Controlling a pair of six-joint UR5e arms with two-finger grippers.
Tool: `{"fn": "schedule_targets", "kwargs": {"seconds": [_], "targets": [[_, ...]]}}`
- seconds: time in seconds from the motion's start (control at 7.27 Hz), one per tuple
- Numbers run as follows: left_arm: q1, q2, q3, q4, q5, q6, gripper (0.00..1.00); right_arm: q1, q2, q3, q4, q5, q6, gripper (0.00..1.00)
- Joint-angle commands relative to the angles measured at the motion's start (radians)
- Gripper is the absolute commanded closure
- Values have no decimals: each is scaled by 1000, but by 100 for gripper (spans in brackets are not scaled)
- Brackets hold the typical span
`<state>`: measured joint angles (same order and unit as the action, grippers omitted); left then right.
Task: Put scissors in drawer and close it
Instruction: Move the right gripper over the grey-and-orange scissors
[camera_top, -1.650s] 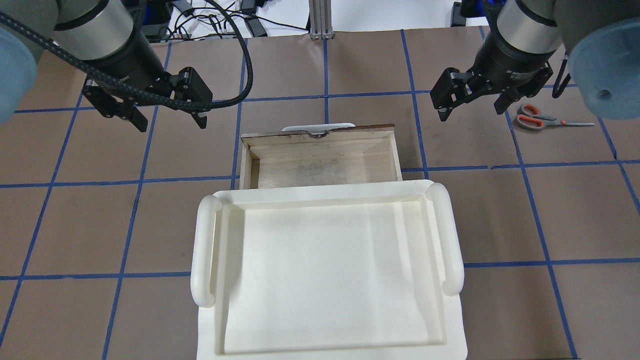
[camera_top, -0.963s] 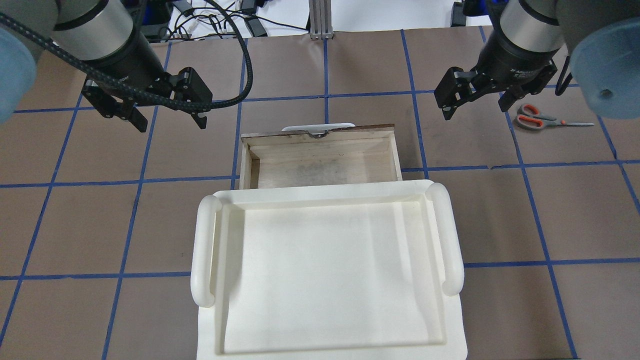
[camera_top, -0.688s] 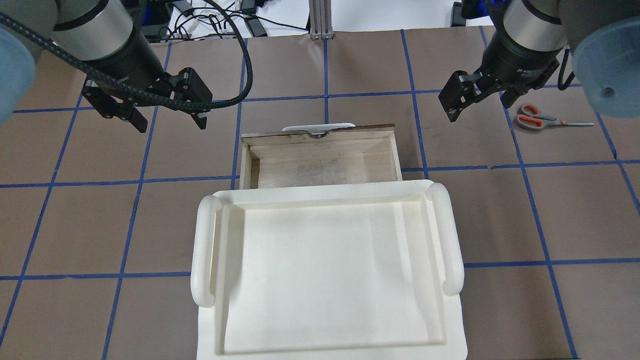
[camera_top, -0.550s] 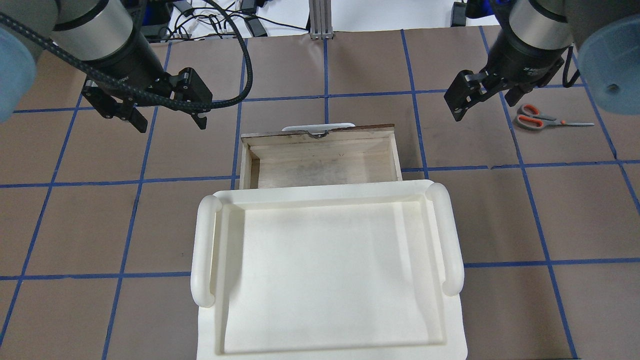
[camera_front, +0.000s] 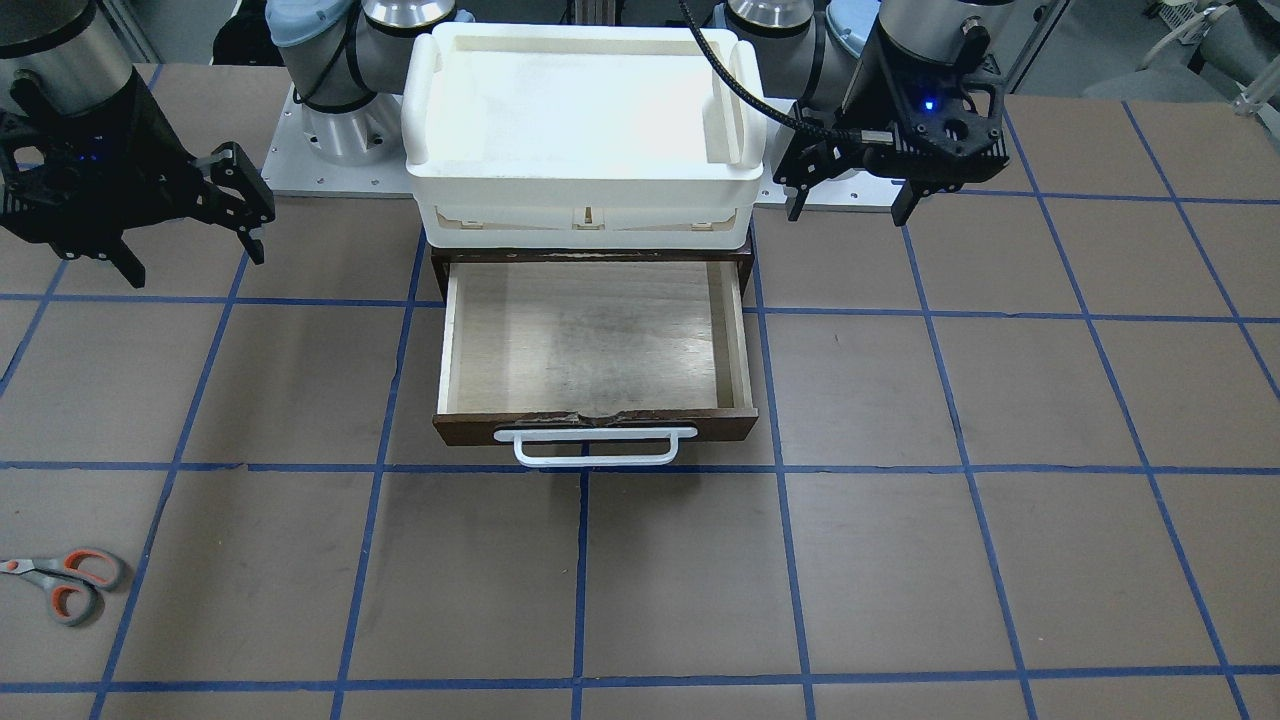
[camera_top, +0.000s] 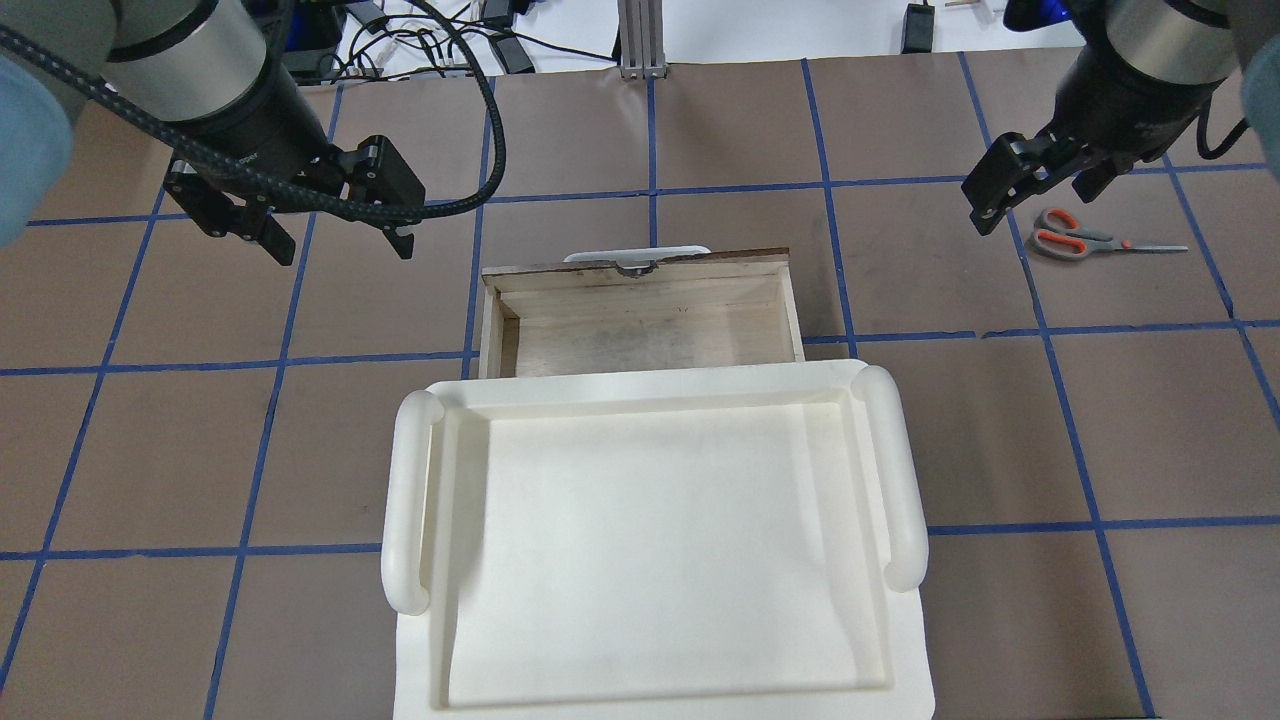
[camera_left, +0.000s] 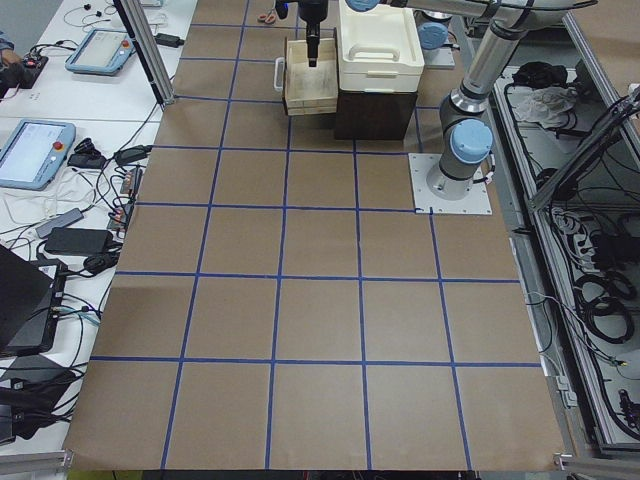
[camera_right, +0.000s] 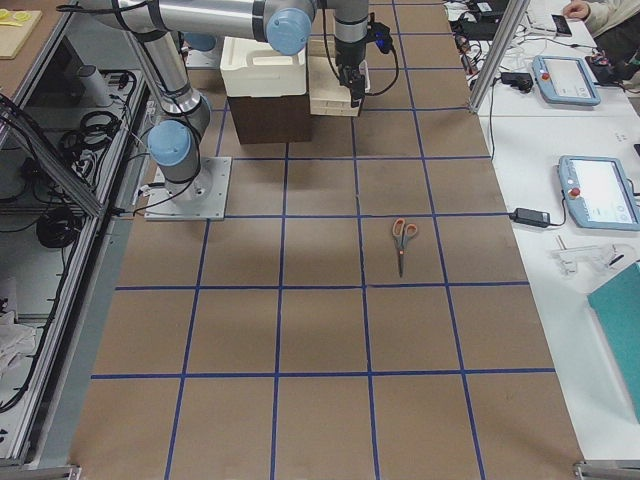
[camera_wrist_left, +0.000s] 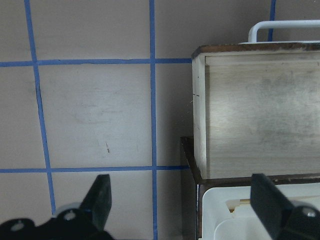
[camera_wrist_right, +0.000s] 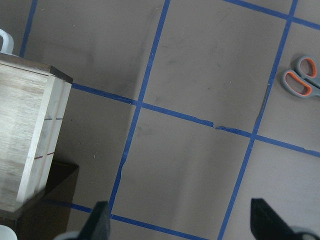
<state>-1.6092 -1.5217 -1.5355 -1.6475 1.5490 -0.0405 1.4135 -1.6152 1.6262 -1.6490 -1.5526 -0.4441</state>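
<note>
The scissors (camera_top: 1075, 237) lie flat on the brown table at the far right, handles to the left; they also show in the front view (camera_front: 65, 585) and in the right wrist view (camera_wrist_right: 300, 80). The drawer (camera_top: 640, 320) stands pulled out and holds nothing, with its white bar handle (camera_front: 595, 447) at the front. My right gripper (camera_top: 1035, 205) is open and empty, hovering high over the table, well away from the scissors. My left gripper (camera_top: 340, 245) is open and empty, hovering left of the drawer, whose left wall shows in its wrist view (camera_wrist_left: 200, 115).
A white plastic tray (camera_top: 660, 385) sits on top of the dark cabinet (camera_front: 438, 268) that holds the drawer. The table is brown with a blue tape grid. Cables and screens lie beyond the far edge (camera_top: 420, 40).
My right gripper has moved right, from near the drawer's corner to farther away from it. The left arm, the drawer and the scissors have not moved.
</note>
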Motion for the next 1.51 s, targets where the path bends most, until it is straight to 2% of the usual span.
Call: {"fn": "schedule_targets", "kwargs": {"seconds": [0.0,0.41,0.69,0.83,0.96,1.24,1.38], "targets": [[0,0,0,0,0,1,0,-2,3,-2,5,-3,1,0],[0,0,0,0,0,1,0,-4,3,18,6,0,-16,0],[2,0,0,0,0,1,0,-21,8,6,-89,-4,-19,0],[0,0,0,0,0,1,0,-24,11,7,-83,-4,-48,0],[2,0,0,0,-1,1,0,-45,23,7,-84,-33,-111,0],[0,0,0,0,0,1,0,-169,93,3,-97,-20,-239,0],[2,0,0,0,0,1,0,-183,131,0,-165,-29,-324,0]]}}
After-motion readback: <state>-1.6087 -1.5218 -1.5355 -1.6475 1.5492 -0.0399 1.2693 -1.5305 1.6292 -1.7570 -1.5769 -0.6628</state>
